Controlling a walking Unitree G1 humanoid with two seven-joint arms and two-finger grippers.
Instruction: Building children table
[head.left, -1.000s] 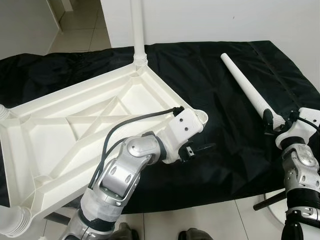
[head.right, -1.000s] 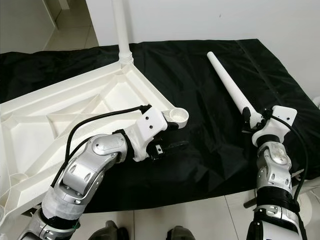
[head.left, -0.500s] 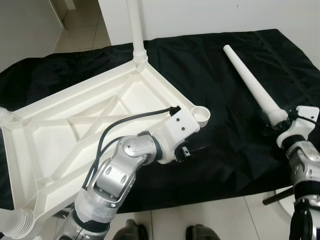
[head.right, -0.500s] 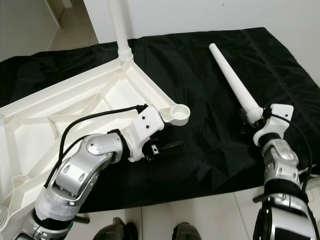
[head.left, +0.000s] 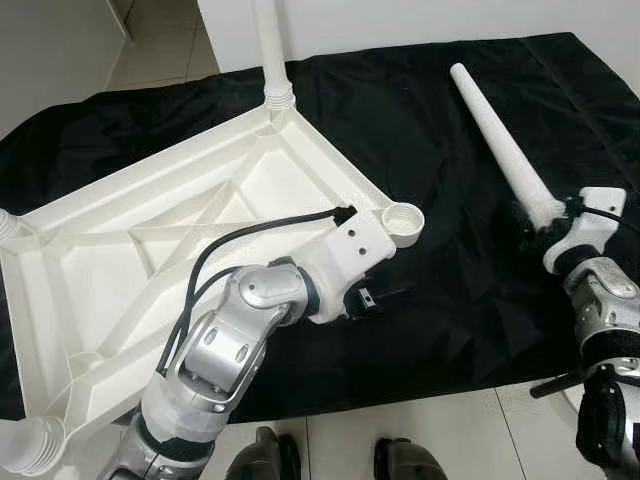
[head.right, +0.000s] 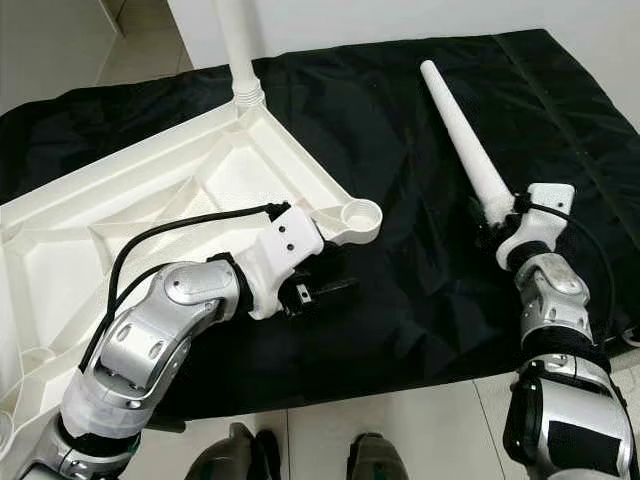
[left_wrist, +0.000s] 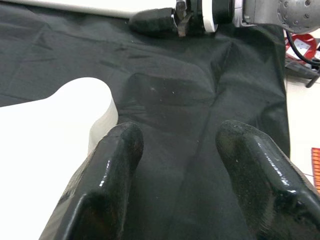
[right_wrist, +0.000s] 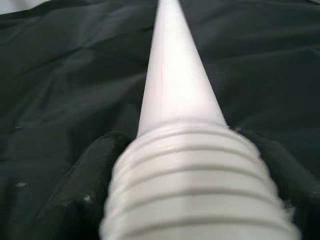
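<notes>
White ribbed plastic tabletop (head.left: 150, 260) lies inverted, its empty corner socket (head.left: 405, 218) just beside the open left gripper (left_wrist: 180, 190). Right gripper (head.right: 487, 222) clamps the white tapered leg's (head.left: 495, 138) threaded end. Align the threads squarely over the socket before twisting.

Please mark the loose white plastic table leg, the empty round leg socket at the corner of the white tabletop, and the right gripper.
Loose white tapered plastic table leg (head.right: 462, 128): right eye view, mid-shaft.
Empty round leg socket (head.left: 405, 217): left eye view, rim of the cup.
Right gripper (head.right: 491, 213): right eye view, at the leg's threaded end it clamps.
</notes>
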